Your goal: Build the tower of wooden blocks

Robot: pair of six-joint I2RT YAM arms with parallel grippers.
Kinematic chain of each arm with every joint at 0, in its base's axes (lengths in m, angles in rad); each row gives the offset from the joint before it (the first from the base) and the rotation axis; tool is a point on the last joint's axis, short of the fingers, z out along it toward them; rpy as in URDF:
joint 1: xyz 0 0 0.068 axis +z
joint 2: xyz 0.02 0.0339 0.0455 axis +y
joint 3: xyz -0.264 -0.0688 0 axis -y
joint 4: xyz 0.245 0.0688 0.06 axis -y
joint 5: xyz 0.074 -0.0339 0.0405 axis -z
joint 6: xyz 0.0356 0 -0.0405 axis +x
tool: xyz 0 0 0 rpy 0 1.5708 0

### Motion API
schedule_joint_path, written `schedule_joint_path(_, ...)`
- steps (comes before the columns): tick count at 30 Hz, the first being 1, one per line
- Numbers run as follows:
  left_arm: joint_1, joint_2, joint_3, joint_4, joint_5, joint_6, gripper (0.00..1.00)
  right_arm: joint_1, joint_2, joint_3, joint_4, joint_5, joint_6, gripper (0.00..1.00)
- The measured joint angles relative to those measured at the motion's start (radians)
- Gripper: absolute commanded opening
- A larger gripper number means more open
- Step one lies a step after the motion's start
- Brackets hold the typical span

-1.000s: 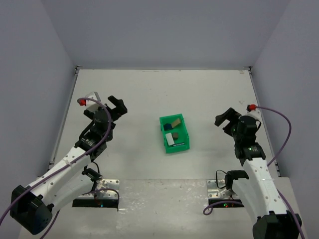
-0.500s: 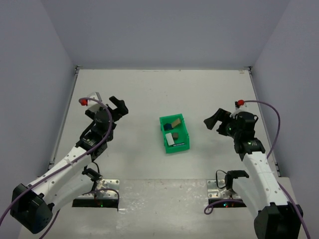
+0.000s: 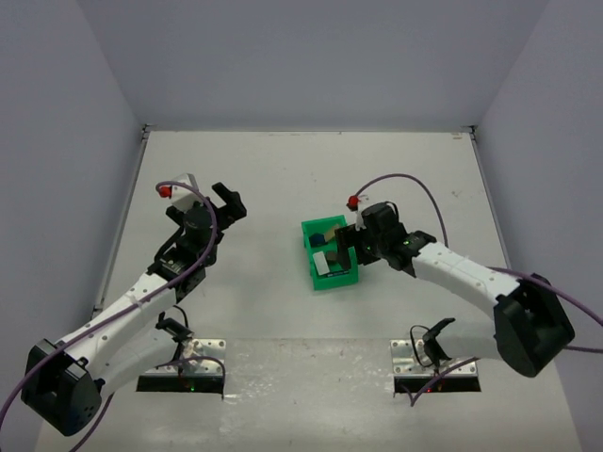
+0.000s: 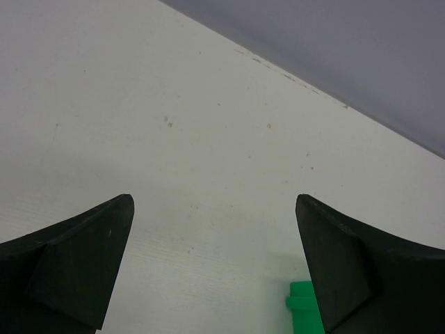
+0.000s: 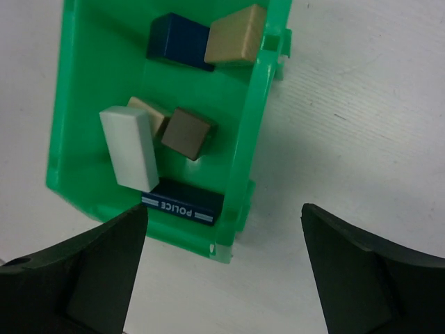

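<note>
My left gripper (image 3: 226, 200) hangs wide open over the table (image 3: 283, 169). The wood blocks (image 3: 323, 262) lie in the green bin (image 5: 252, 125): pale plank (image 5: 130, 147), dark blue block (image 5: 175, 42), brown cube (image 5: 188, 132), tan block (image 5: 235, 35). My right gripper (image 5: 224, 209), fingers apart, hovers over the bin.

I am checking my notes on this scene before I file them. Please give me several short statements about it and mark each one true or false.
1. The wooden blocks lie inside the green bin. True.
2. The left gripper holds one of the blocks. False: it is open and empty, over the table.
3. The right gripper hangs over the bin with its jaws open. True.
4. The pale plank lies on the table outside the bin. False: it is inside the bin, resting partly on a tan block.
5. The piece marked POLICE is red. False: it is dark blue.
</note>
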Motion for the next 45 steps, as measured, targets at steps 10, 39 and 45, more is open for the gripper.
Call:
schedule_joint_path(10,0.000,0.012,0.000,-0.001,-0.008,-0.001,1.00,0.140,0.212,0.075,-0.030,0.258,-0.056,0.11)
schedule_joint_path(39,0.000,-0.041,-0.002,-0.018,-0.046,-0.024,1.00,0.140,0.606,0.541,-0.796,1.259,0.040,0.00)
schedule_joint_path(45,0.000,-0.043,-0.002,-0.035,-0.053,-0.026,1.00,0.139,0.727,0.683,-1.008,1.382,0.222,0.00)
